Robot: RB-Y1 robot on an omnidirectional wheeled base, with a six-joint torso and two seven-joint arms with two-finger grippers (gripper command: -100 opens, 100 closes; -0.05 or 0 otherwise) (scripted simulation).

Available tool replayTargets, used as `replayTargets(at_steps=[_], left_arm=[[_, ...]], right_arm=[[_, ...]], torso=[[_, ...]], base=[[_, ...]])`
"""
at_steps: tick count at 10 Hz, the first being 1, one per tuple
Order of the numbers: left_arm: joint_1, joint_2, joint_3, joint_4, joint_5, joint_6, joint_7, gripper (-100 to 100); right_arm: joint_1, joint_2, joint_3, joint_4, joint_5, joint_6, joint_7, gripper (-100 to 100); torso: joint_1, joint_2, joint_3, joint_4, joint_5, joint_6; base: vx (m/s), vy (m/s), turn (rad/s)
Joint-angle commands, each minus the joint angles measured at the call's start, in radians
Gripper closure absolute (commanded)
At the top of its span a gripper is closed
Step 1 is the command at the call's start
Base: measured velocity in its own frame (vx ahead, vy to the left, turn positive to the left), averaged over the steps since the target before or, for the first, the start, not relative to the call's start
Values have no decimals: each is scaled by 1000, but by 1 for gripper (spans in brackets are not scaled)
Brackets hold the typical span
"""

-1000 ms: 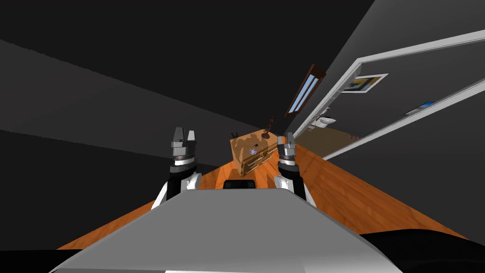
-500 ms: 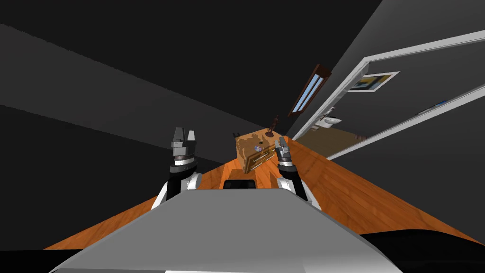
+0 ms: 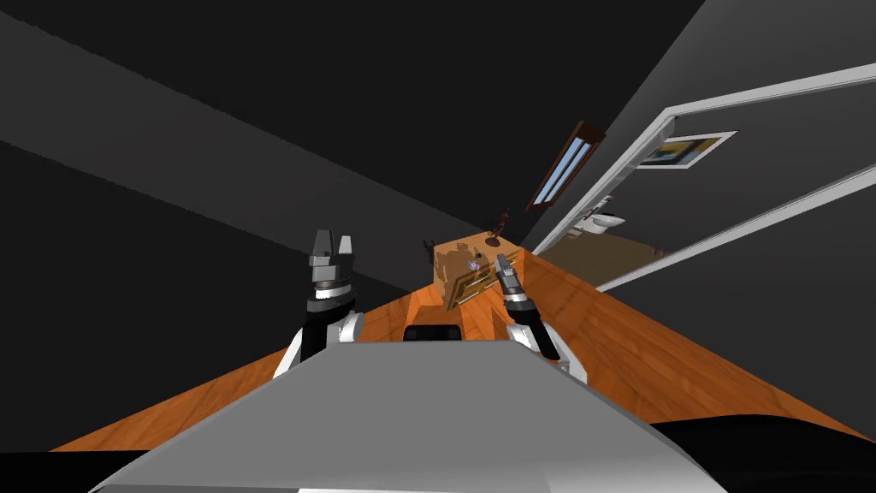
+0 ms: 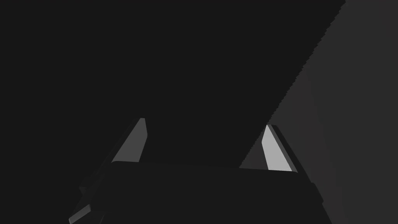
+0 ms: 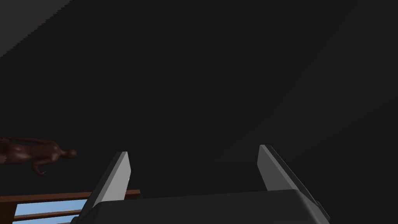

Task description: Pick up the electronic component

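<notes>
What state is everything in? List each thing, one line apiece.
left tool: open, empty.
right tool: open, empty.
dresser: drawers look shut.
electronic component: lying on the dresser top, not held.
figurine: standing upright on the dresser.
doorway: open.

The component (image 3: 471,266) is a small, flat, roundish piece, bluish-purple with a pale patch, too small from here to make out any finer detail. It lies on top of the wooden chest (image 3: 451,261), close to the edge above the drawers, with nothing touching it. It sits apart from the dark statuette (image 3: 500,228) that stands farther back on the same top.
</notes>
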Motion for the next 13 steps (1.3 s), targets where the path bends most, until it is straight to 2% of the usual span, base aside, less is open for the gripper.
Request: replayTargets(at_steps=[1,3,4,5,6,7,8,9,10,11,13], left_arm=[[0,0,0,0,0,0,0,0],[0,0,0,0,0,0,0,0],[0,0,0,0,0,0,0,0],[0,0,0,0,0,0,0,0],[0,0,0,0,0,0,0,0],[0,0,0,0,0,0,0,0],[0,0,0,0,0,0,0,0],[0,0,0,0,0,0,0,0],[0,0,0,0,0,0,0,0],[0,0,0,0,0,0,0,0],[0,0,0,0,0,0,0,0]], right_arm=[[0,-49,5,50,6,-8,7,-100],[-1,-91,8,103,11,-6,13,-100],[-3,-130,13,144,17,-4,19,-100],[-3,-135,13,149,17,-4,19,-100],[-4,-176,19,179,24,-1,26,-100],[-4,-179,19,195,24,-1,26,-100],[-6,-220,26,230,31,2,33,-100],[-6,-223,26,243,31,2,33,-100],[-8,-259,36,283,39,7,41,-100],[-8,-268,36,291,39,7,41,-100],[-11,-338,59,376,57,19,60,-100]], torso=[[0,0,0,0,0,0],[1,0,0,0,0,0],[-1,0,0,0,0,0],[-1,-1,-1,0,0,0],[-3,-2,-1,0,0,0],[-3,-3,-2,-1,-1,0],[-4,-4,-2,-1,-1,0],[-3,-4,-2,-1,-1,0],[-3,-4,-2,-1,-1,0],[-3,-4,-3,-1,-1,0],[-3,-5,-3,-1,-1,0]], base=[[-45,119,63],[-61,123,69],[-36,115,77],[-18,85,34],[-5,83,90],[-1,71,40],[1,90,85],[-2,80,37],[14,86,91],[15,75,38],[36,101,108]])
